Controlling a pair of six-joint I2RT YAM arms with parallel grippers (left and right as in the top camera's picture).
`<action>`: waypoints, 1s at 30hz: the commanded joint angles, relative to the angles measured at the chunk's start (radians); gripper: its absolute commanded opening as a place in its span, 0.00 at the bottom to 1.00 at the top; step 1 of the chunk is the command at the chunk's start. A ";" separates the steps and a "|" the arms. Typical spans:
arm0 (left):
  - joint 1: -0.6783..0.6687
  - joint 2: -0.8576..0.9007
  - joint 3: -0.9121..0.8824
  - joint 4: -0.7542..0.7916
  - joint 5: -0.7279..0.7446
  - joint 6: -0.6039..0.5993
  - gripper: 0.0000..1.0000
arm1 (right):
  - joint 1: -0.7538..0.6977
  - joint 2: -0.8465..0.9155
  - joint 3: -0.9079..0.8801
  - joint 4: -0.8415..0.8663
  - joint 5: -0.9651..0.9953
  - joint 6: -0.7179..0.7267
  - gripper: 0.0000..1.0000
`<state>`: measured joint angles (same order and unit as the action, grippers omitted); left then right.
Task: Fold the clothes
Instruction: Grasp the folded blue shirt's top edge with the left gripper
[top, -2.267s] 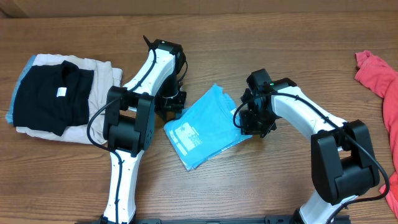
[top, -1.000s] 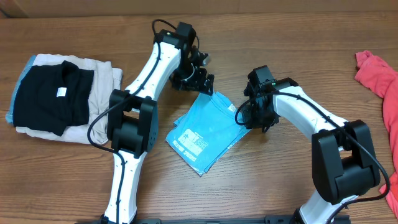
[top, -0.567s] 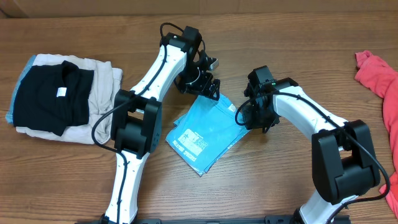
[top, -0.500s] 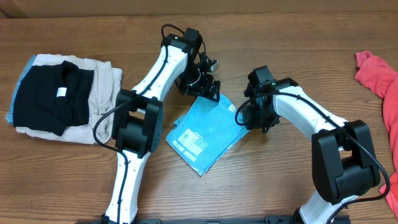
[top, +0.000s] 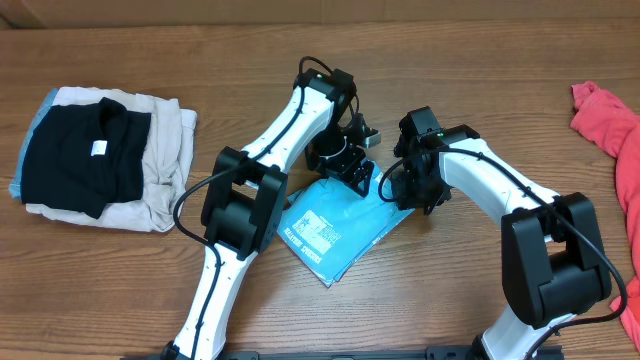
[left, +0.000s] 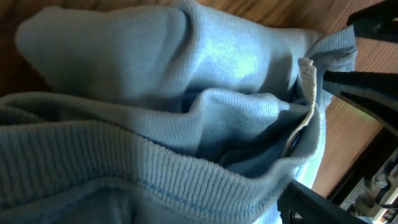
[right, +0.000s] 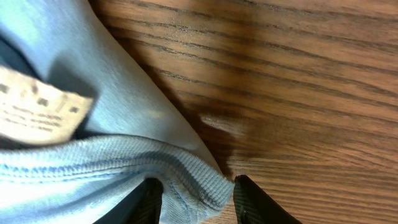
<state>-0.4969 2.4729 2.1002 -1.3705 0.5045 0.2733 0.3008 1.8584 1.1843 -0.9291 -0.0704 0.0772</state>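
T-shirt (top: 335, 225) folded, hem pinched

Sky-blue, lying as a tilted rectangle on the table (top: 480, 60) between both arms. White print on top, too small to read; beige tag (right: 31, 109) blurred. Right gripper (right: 199, 199) pinching the ribbed hem. Left gripper (top: 350, 165) at the upper edge, smothered in cloth; jaws impossible to judge.

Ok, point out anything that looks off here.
The blue T-shirt lies slanted, its top edge bunched into loose folds at the left claw. A red garment sits crumpled at the far right.
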 joint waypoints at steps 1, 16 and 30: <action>-0.001 0.019 -0.007 -0.005 -0.005 0.045 0.77 | -0.009 0.006 -0.003 0.003 0.011 -0.003 0.41; 0.014 0.018 0.017 0.038 -0.123 0.041 0.88 | -0.009 0.006 -0.003 0.002 0.011 -0.003 0.41; 0.140 0.020 0.041 0.109 -0.058 -0.094 0.93 | -0.009 0.006 -0.003 0.000 0.025 -0.003 0.42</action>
<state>-0.3279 2.4744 2.1818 -1.2701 0.4095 0.2028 0.3008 1.8584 1.1843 -0.9333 -0.0593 0.0772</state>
